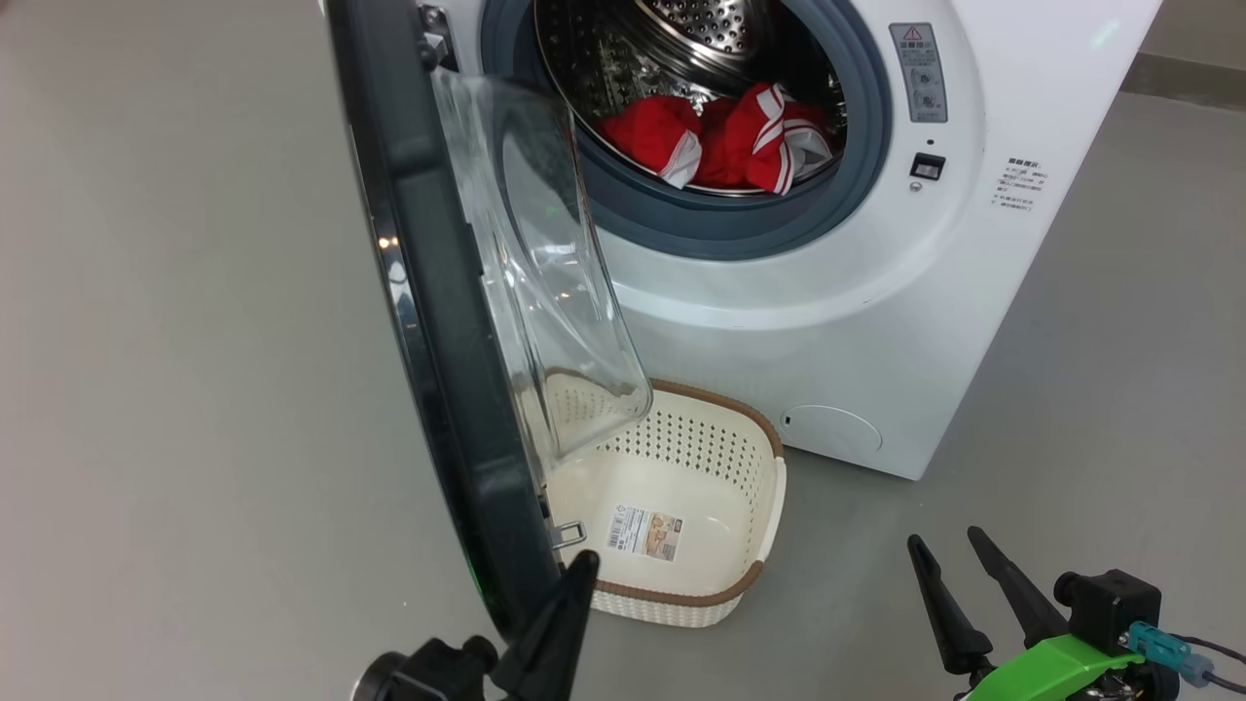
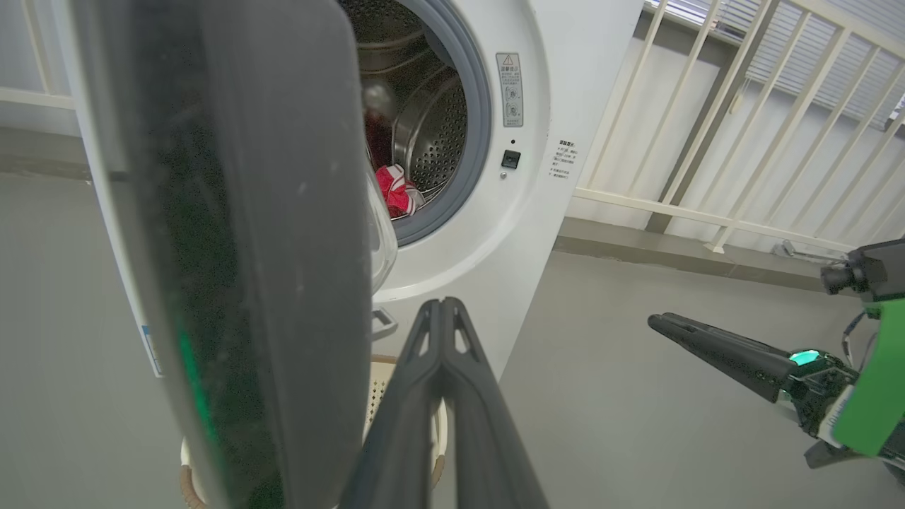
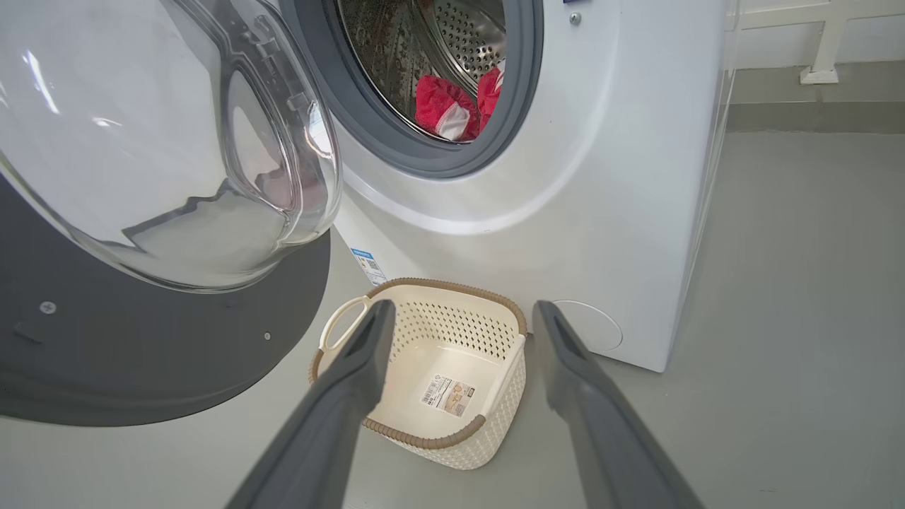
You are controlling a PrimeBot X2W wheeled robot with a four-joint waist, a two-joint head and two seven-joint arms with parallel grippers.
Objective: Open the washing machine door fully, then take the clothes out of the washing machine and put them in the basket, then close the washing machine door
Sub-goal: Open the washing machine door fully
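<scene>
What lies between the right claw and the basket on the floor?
Nothing but bare grey floor: in the head view the right claw hangs open, apart from the basket, with no object on the stretch between them.

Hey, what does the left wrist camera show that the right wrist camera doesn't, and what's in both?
Left wrist view's own: the washing machine door from its black outer side, and the shut left gripper. Right wrist view's own: the door's grey inner face and the paper label on the basket bottom. Shared: the white railing, the washing machine, the red clothes in its drum, part of the basket, and the open right gripper.
</scene>
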